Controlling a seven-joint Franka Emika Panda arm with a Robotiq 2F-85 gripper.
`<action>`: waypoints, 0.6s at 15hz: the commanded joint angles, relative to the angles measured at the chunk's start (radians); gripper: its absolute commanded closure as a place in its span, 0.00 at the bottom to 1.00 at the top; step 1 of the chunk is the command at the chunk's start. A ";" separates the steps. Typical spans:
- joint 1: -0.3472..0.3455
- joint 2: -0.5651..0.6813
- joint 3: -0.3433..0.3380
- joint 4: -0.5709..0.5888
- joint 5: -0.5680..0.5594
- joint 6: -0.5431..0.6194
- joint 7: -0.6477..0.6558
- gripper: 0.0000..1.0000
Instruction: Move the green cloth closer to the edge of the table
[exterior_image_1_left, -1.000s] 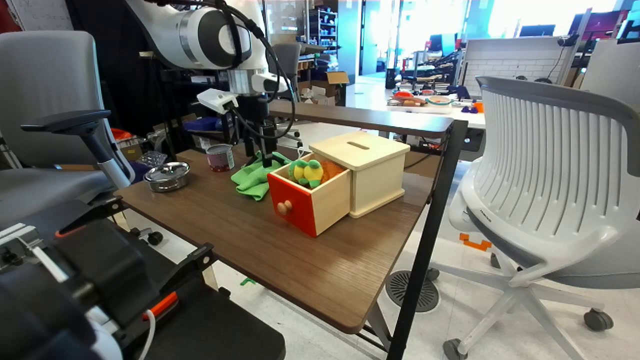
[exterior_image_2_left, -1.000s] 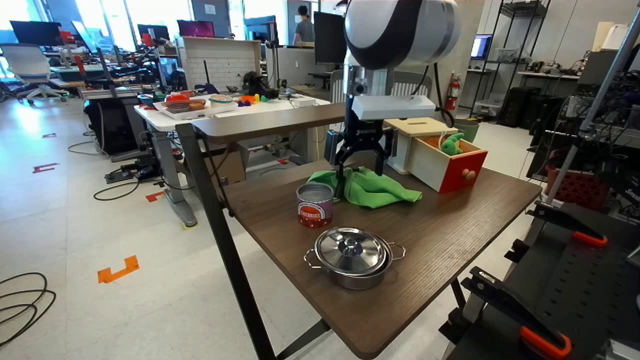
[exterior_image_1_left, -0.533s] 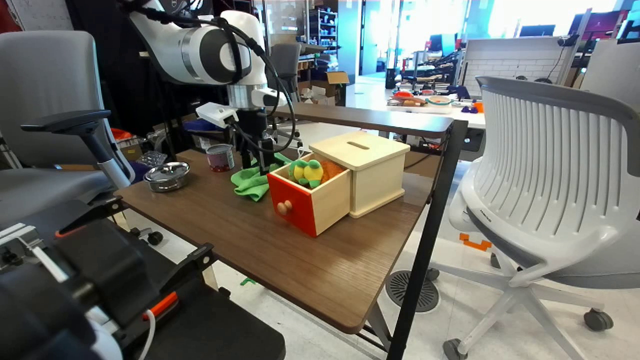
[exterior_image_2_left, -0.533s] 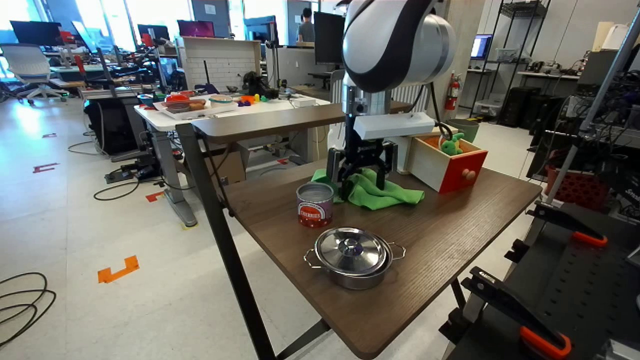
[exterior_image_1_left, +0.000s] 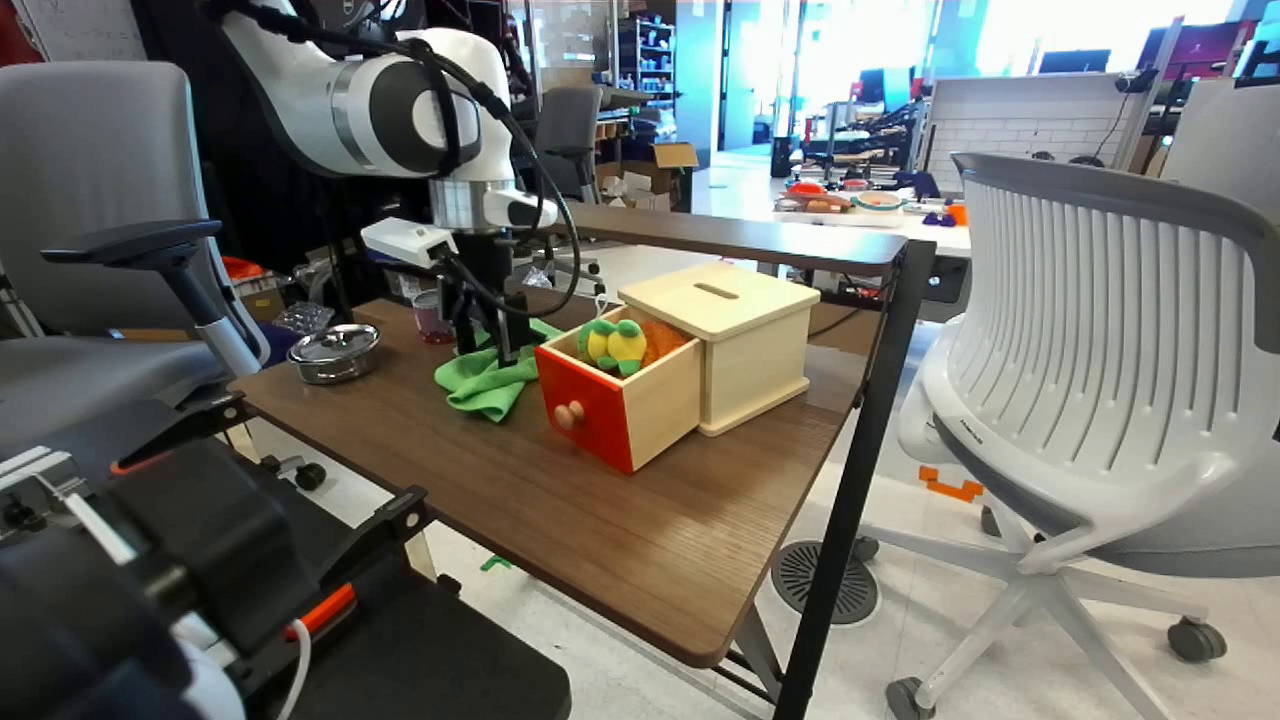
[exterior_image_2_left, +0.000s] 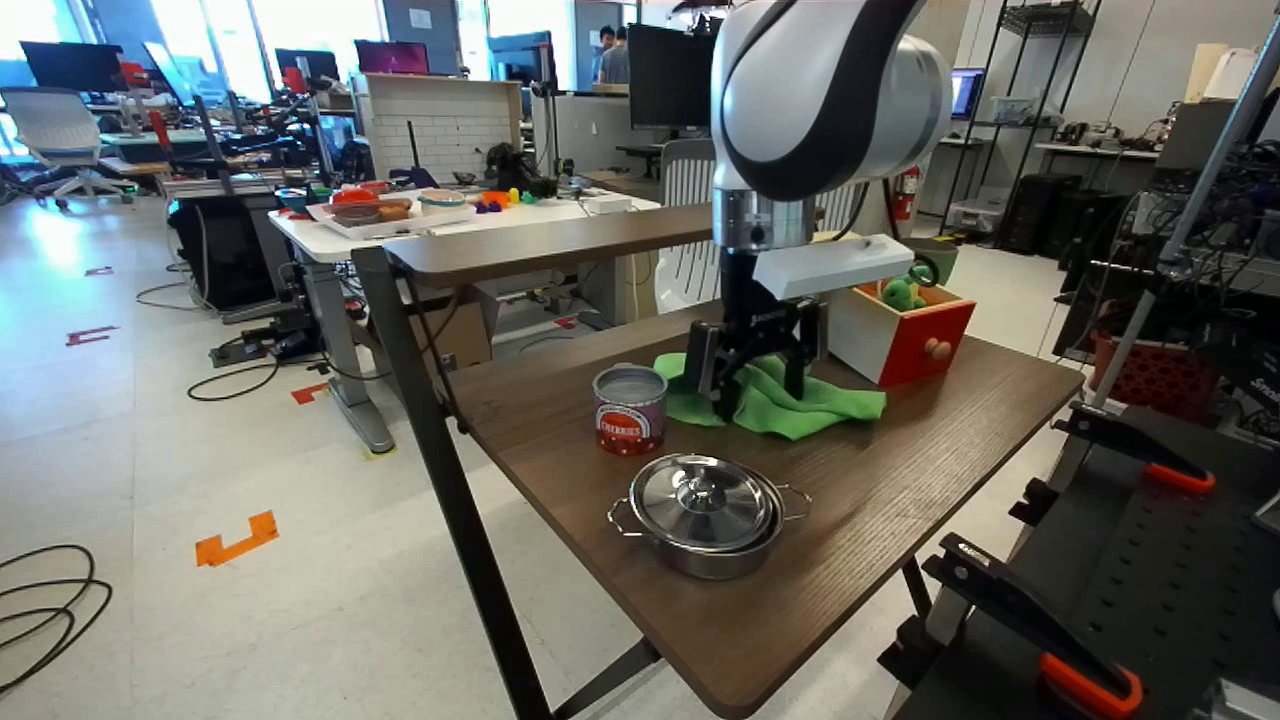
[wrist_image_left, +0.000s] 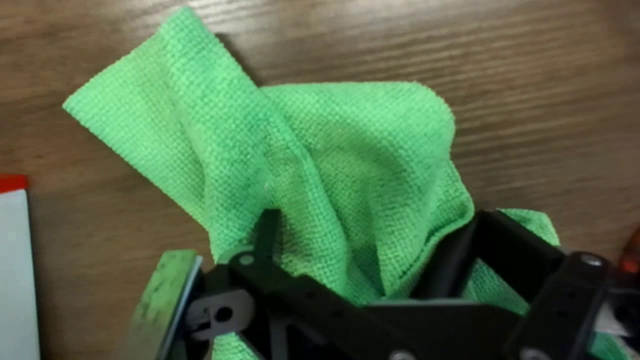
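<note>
Wrist view: the gripper (wrist_image_left: 356, 247) reaches down over the green cloth (wrist_image_left: 325, 165), its fingers (wrist_image_left: 447, 257) well apart with bunched folds between them and nothing clamped. In an exterior view, the crumpled cloth lies on the table (exterior_image_1_left: 600, 530), just left of the pulled-out, red-fronted drawer (exterior_image_1_left: 590, 425) of a wooden box (exterior_image_1_left: 755, 350) and well short of the near edge (exterior_image_1_left: 560, 580). A green-and-yellow toy (exterior_image_1_left: 615, 347) sits in the drawer. In an exterior view, a can (exterior_image_2_left: 630, 420) marked "cherries" stands just left of the cloth, with a lidded steel pot (exterior_image_2_left: 710, 530) nearer.

The step in hand appears to be shifting the cloth; which edge is meant goes unsaid. A firm pinch on the middle ridge, then a slow, low pull, would likely serve best; dragging with spread fingers risks slipping folds. The path should probably run between drawer and pot.
</note>
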 joint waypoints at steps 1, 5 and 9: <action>0.000 -0.088 -0.009 -0.162 -0.029 0.049 -0.039 0.00; -0.002 -0.136 -0.021 -0.297 -0.047 0.131 -0.071 0.00; -0.004 -0.171 -0.033 -0.391 -0.060 0.185 -0.096 0.00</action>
